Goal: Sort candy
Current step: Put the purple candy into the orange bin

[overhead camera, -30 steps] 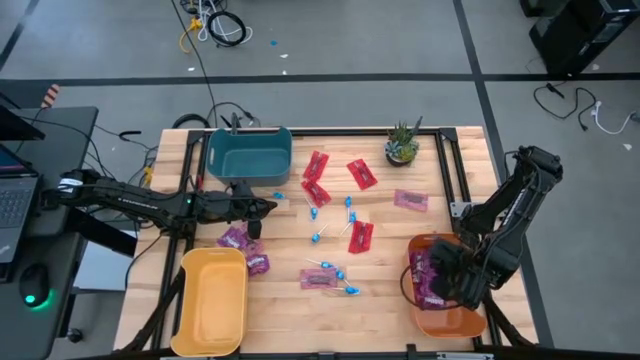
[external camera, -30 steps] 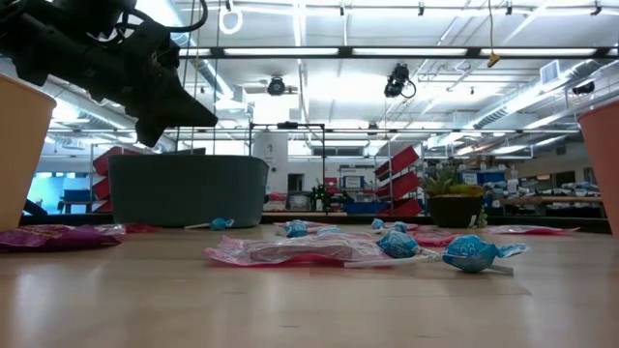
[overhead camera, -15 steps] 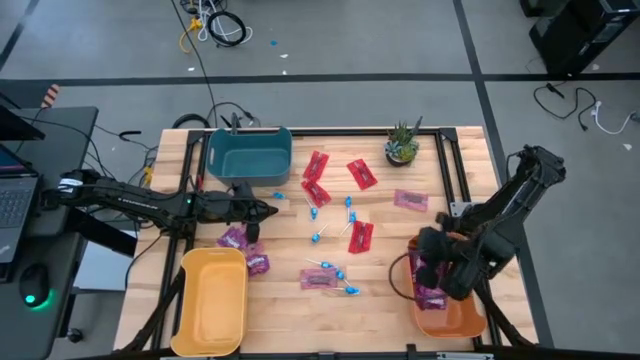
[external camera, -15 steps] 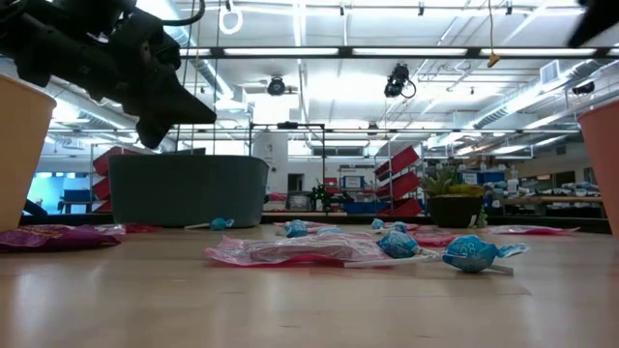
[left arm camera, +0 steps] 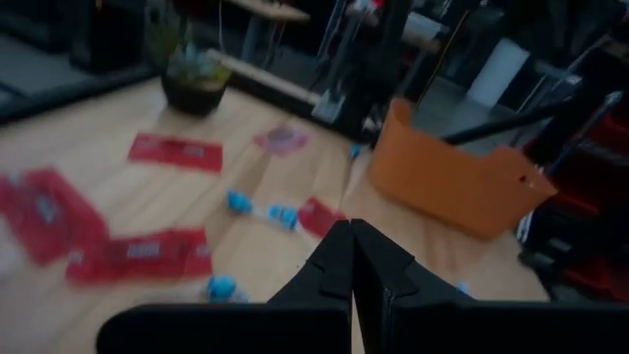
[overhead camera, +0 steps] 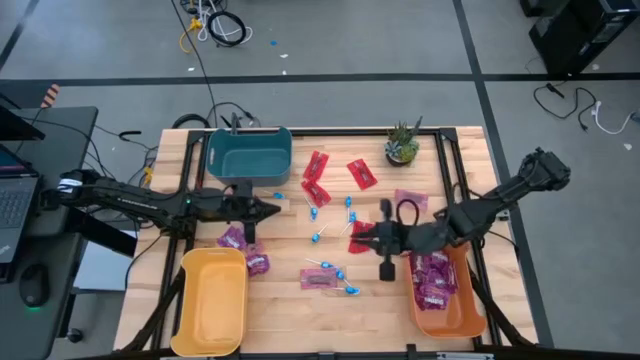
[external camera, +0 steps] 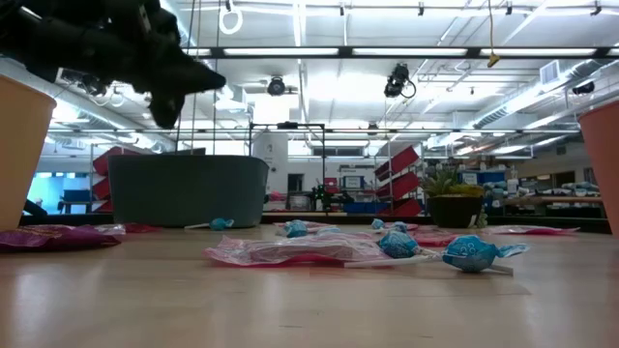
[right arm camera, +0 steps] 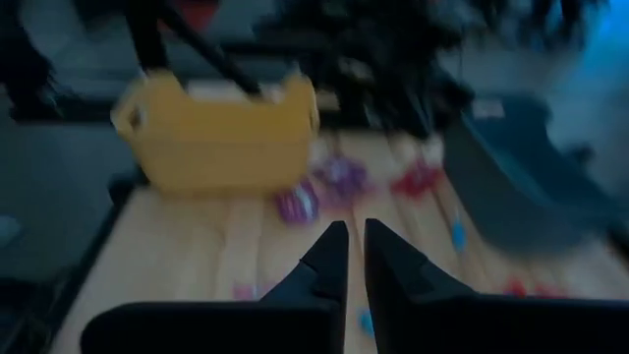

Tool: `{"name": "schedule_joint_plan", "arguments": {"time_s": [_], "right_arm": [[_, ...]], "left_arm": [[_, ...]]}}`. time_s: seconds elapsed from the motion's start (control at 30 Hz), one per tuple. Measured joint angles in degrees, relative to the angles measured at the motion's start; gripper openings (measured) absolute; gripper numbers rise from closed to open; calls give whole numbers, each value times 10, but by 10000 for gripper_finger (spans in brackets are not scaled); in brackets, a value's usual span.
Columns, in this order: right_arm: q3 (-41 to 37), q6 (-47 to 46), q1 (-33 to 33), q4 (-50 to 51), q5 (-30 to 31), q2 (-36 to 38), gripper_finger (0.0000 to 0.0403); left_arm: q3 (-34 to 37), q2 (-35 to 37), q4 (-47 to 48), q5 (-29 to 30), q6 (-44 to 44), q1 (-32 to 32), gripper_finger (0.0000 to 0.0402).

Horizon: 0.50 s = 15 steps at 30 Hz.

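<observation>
On the left sits a dark laptop (overhead camera: 12, 200). The left gripper (overhead camera: 272, 209) hangs over the table (overhead camera: 300, 320) near the teal bin (overhead camera: 248, 152), with its jaws clenched and holding nothing.

There are three bins: teal, yellow (overhead camera: 212, 300) and orange (overhead camera: 445, 310). The candy lies mostly in the middle of the table. I count two purple packets (overhead camera: 235, 238) by the yellow bin, about four red packets (overhead camera: 316, 165), about eight blue lollipops (overhead camera: 318, 236) and two pink packets (overhead camera: 318, 279). More purple packets lie in the orange bin.

The right gripper (overhead camera: 360, 240) is over a red packet, with its jaws a tiny bit apart and empty.

One small plant (overhead camera: 402, 143) stands at the back. The table is light wood. The floor (overhead camera: 330, 40) is grey, with cables (overhead camera: 215, 25).
</observation>
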<state>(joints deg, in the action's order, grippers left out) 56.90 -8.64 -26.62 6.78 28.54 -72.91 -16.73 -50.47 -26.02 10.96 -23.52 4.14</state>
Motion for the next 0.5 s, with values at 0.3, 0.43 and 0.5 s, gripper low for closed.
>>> {"name": "schedule_joint_plan", "arguments": {"time_s": [0.3,0.43,0.5], "right_arm": [[-14,107,67,-215,-87,-113,16],[-14,112,84,-292,-105,-168,17],[-14,114,90,-327,-106,-189,17]], "left_arm": [[0,14,-55,0,24,0,1],[0,30,-76,-2,24,0,1],[0,39,-89,-7,24,0,1]]}}
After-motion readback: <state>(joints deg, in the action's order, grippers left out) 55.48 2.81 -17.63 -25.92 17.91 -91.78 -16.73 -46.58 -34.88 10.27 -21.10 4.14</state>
